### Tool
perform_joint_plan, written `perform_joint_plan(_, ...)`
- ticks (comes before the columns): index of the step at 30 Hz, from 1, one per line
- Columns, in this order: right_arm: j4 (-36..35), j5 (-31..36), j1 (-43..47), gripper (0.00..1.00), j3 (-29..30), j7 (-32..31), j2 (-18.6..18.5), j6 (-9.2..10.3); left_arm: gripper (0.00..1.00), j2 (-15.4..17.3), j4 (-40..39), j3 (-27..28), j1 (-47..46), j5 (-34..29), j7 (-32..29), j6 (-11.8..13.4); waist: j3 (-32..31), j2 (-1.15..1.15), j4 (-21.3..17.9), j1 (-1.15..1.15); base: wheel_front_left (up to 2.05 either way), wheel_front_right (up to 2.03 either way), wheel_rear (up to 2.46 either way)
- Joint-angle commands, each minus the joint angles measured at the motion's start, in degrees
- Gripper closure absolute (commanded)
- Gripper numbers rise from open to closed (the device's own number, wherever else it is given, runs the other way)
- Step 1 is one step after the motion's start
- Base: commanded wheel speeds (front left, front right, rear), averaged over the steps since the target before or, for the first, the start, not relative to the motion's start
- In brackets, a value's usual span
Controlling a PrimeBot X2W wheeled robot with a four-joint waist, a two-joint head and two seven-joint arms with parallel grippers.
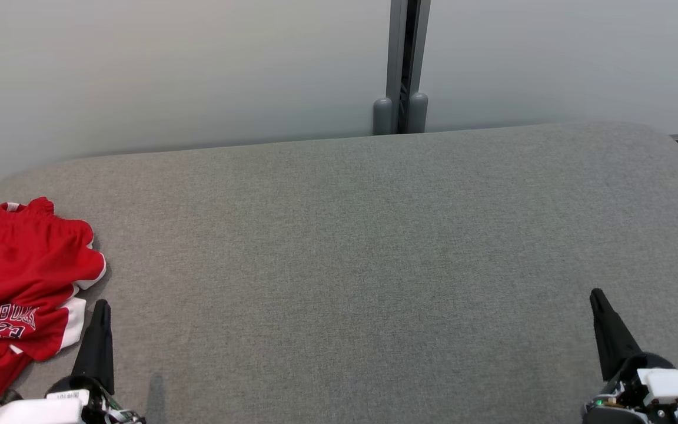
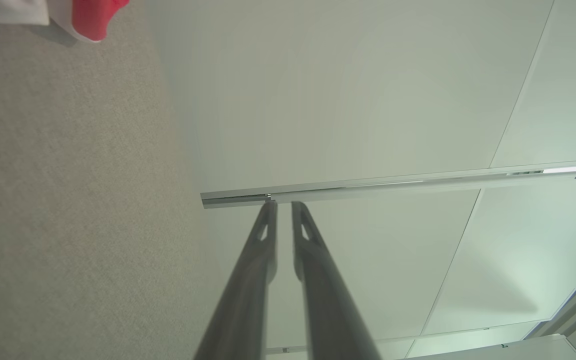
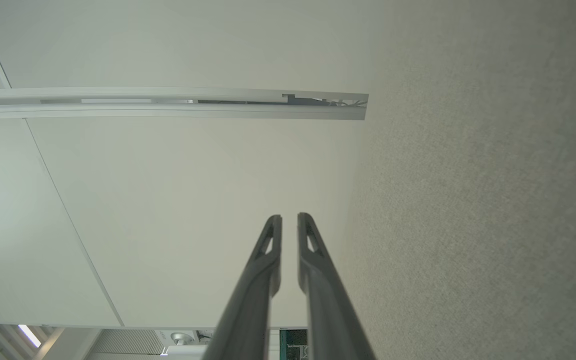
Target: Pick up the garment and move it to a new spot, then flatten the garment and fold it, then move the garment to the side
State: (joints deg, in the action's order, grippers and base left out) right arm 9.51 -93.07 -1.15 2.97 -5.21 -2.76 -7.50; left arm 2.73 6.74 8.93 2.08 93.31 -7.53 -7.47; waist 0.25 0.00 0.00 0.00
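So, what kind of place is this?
Probably an indoor test room or office: a grey fabric-covered surface stands against pale wall panels joined by a metal post, with a red garment lying on it.

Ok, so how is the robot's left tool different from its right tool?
The left tool sits right beside the red garment; the right tool is far from it, over the bare grey fabric surface. In the head view the left tool points nearly straight up, while the right tool leans to the left. Both are dark, shut and holding nothing.
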Motion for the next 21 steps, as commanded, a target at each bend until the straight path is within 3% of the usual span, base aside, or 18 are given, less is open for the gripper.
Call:
perform_joint_plan(1,-0.02,0.01,-0.01,0.0,0.0,0.01,0.01,0.0,0.0,-0.01,0.0,-0.02,-0.02,-0.01,0.01,-0.01,0.0,0.0,0.0,0.0,0.0,0.0,0.0)
perform_joint_plan(14,0.22,3.51,-0.83,0.0,-0.89,2.76,-0.21,0.02,0.0,0.0,1.41,-2.13,-2.11,-2.42,3.12,0.02,-0.03,0.0,0.12,0.0,0.0,0.0,0.0)
perform_joint_plan(21,-2.04,12.56,-2.79,0.0,-2.09,4.95,-2.34,0.02,0.0,0.95,-0.02,-3.33,-4.49,-12.11,5.5,0.14,-0.02,0.0,0.27,0.0,0.0,0.0,0.0)
